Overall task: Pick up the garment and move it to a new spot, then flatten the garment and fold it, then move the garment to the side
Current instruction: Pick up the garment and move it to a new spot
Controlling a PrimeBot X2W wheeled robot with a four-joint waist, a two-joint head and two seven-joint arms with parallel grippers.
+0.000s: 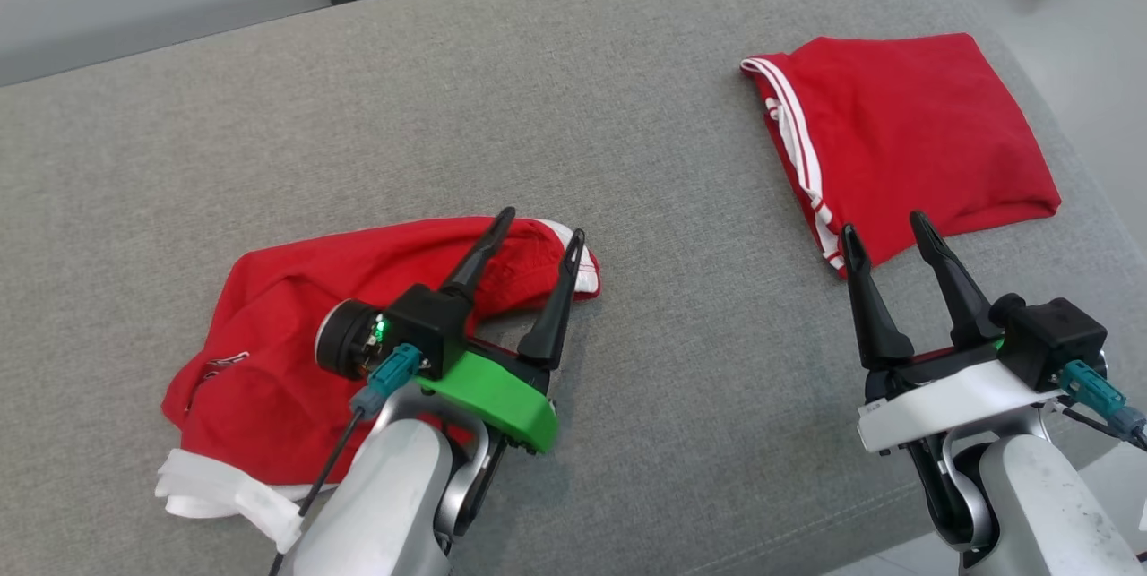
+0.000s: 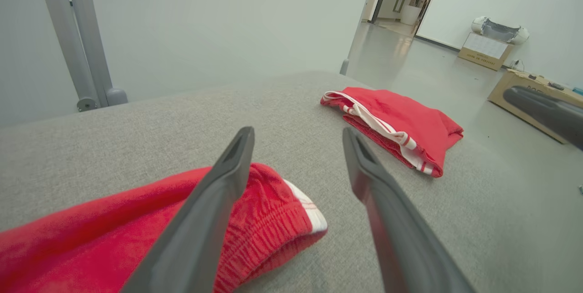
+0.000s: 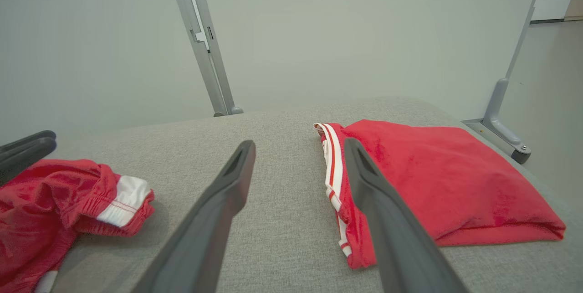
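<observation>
Head view: a crumpled red knit garment with white trim (image 1: 269,352) lies in a loose heap at the lower left of the frame on the grey fabric-topped desk (image 1: 573,110). A second red garment with white side stripes (image 1: 914,137), folded into a flat square, sits at the upper right, well apart from the heap. Over the heap's right end the left jaws are spread wide and pinch nothing; their dark fingers (image 1: 477,258) point across the ribbed cuff (image 1: 587,270) with its white patch. At the lower right the right jaws are equally spread and empty, tips near the folded piece's closest corner. In the left wrist view the cuff (image 2: 282,224) lies under the fingers; I cannot confirm contact. Handling, as a judgement: light, limp, stretchy cloth that will sag and bunch from a single hold. It is not fragile and should drag a little on the fabric top. The best holds look to be the elastic cuff or the thicker white band (image 1: 224,491) at the bottom left, where doubled layers give a pinch something to bite. Flattening wants two well-separated edge points, one per arm. Risks: catching only the top layer, or the desk cover.
</observation>
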